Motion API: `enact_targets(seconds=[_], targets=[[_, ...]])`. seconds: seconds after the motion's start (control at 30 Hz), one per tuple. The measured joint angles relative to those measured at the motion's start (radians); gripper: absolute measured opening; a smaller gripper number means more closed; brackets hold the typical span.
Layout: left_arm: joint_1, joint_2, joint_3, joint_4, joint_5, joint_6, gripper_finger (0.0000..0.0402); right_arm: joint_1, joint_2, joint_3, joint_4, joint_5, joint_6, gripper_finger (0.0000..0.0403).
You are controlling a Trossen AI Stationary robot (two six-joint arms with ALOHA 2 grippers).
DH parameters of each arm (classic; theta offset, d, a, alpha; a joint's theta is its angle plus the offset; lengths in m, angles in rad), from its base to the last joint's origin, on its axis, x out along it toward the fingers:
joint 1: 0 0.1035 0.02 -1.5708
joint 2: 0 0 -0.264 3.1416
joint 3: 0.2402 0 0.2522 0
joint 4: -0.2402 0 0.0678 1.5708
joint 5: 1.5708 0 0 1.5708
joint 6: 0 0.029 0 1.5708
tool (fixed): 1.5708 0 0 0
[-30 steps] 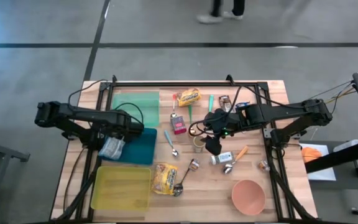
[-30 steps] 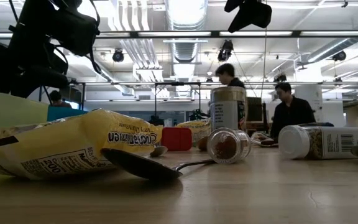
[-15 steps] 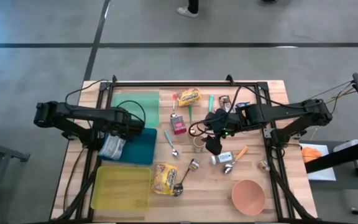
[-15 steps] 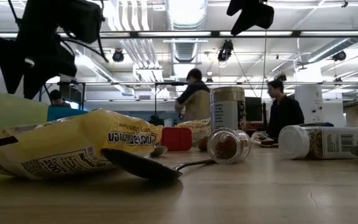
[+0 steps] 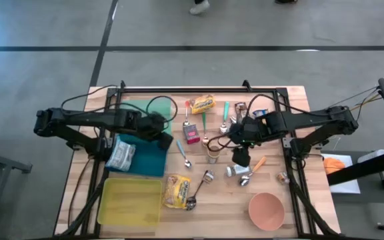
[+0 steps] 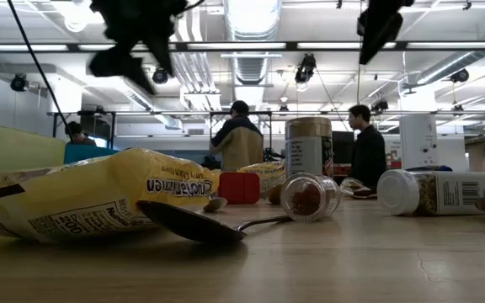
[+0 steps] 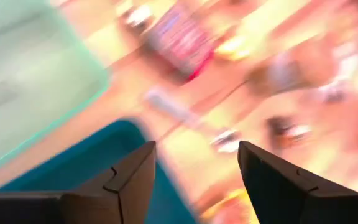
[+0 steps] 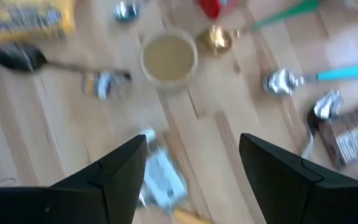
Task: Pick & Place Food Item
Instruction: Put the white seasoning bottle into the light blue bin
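Left hand (image 5: pixel 167 133), centre-left of high view, hangs over the teal tray's (image 5: pixel 149 160) upper right corner, fingers (image 7: pixel 129 180) parted, nothing btwn them. A pale food packet (image 5: pixel 121 156) lies in that tray, print too small to read. Right hand (image 5: pixel 241 157), right of centre, hovers over a spice jar (image 5: pixel 235 171) on the bench (image 5: pixel 219 207), fingers (image 8: pixel 114 171) apart, empty. Wrist views are smeared; low view cuts off both hands at the top.

Table (image 5: pixel 272 200) pale planked wood, matt; spoon (image 6: pixel 194 222) glossy dark metal; yellow packet (image 6: pixel 82 198) shiny crinkled plastic
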Motion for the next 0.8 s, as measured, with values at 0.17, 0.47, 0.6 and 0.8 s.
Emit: enact_targets(seconds=[0.17, 0.47, 0.6, 0.8], targets=[[-0.002, 0.0, -0.007, 0.15, 0.032, 0.059, 0.0234, 0.047, 0.001, -0.06, -0.025, -0.023, -0.07, 0.0256], [-0.003, 0.008, -0.008, 0.163, 0.044, 0.101, 0.0234, 0.073, 0.002, -0.228, 0.037, -0.098, -0.094, 0.0256], [-0.003, 0.008, -0.008, 0.167, 0.044, 0.107, 0.0234, 0.073, 0.002, -0.29, 0.11, -0.105, -0.114, 0.0256], [-0.003, 0.008, -0.009, 0.185, 0.048, 0.114, 0.0234, 0.084, 0.002, -0.374, 0.211, -0.119, -0.173, 0.0256]])
